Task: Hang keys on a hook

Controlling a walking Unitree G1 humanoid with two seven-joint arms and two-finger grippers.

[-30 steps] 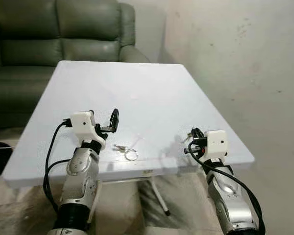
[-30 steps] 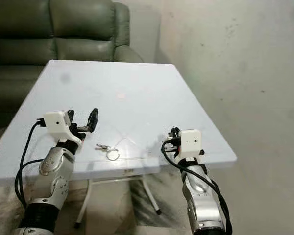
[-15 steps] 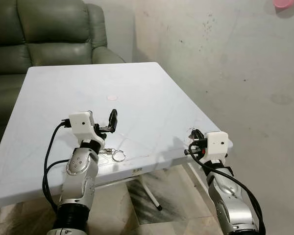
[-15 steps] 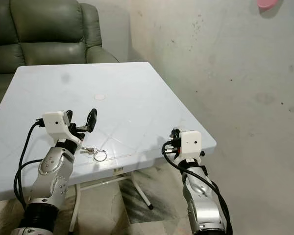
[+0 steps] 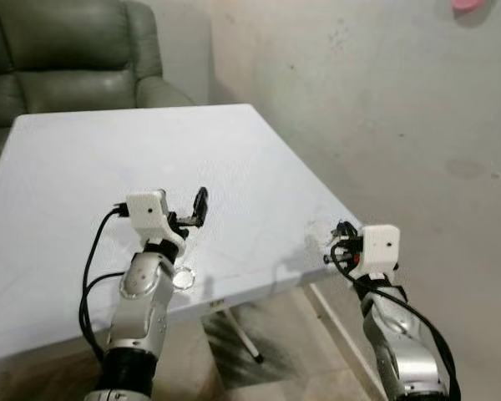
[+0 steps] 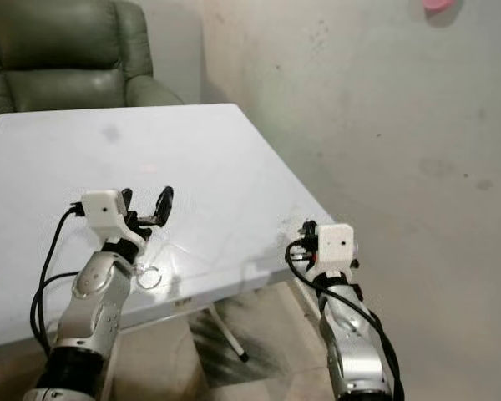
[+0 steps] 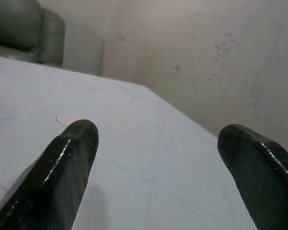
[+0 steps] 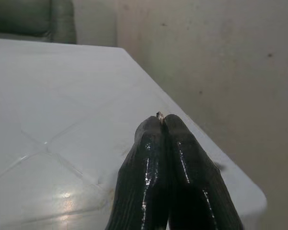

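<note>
The left tool (image 5: 199,205) gapes above the counter (image 5: 83,167); the keys (image 6: 148,276) at 6 o'clock risk being missed. The right tool (image 8: 163,125) is pinched closed.

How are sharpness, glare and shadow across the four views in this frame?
Left and right eye views: mildly soft, even lighting, a faint arm shadow on the white square table. Left wrist view: the open left gripper has blurred black fingers. Right wrist view: the shut right gripper pinches a small metal ring, with glare patches on the tabletop.
</note>
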